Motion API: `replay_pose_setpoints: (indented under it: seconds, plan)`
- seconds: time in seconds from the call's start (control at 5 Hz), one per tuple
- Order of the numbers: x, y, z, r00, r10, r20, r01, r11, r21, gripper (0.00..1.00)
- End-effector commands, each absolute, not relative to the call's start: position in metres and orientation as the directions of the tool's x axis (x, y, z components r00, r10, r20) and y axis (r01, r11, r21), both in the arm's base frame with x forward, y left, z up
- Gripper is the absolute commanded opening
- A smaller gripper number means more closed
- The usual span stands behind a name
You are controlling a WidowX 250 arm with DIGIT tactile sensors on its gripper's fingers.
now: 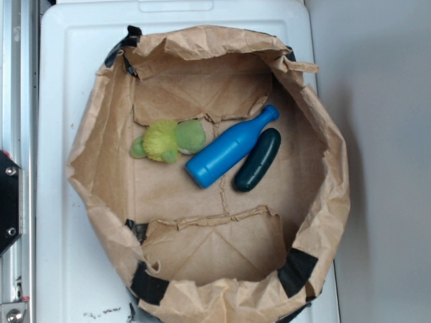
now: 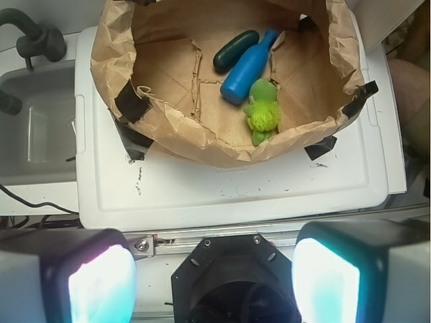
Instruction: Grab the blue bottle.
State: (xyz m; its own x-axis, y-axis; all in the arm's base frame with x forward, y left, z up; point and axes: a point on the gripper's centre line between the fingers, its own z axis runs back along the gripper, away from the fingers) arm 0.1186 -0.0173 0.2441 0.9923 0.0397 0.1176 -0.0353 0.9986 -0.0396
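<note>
fingers [image 2: 101,282] spread wide, holding nothing, well apart from blue bottle [image 1: 229,148]

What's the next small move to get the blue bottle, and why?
Probably move the gripper forward until it is over the paper bin. It sits open, back at the white lid's near edge, far from the blue bottle, which lies between the green toy and the dark capsule.

Overhead exterior, farther wrist; shared bag [image 1: 87,161]

Bright blue bottle [image 1: 227,149], lying flat and diagonal, neck up-right, seemingly touching its neighbours.
</note>
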Motion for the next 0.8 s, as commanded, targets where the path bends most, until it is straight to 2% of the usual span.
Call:
replay_pose_setpoints:
  seconds: [0.0, 0.2, 0.6]
  plan:
    - [0.119, -0.017, 0.244, 0.992, 0.040, 0.118, -0.035, 0.999, -0.040, 1.00]
    - [0.145, -0.024, 0.243, 0.988, 0.062, 0.142, -0.059, 0.998, -0.030, 1.00]
    - [0.161, -0.004, 0.219, 0.983, 0.094, 0.157, -0.100, 0.994, 0.034, 1.00]
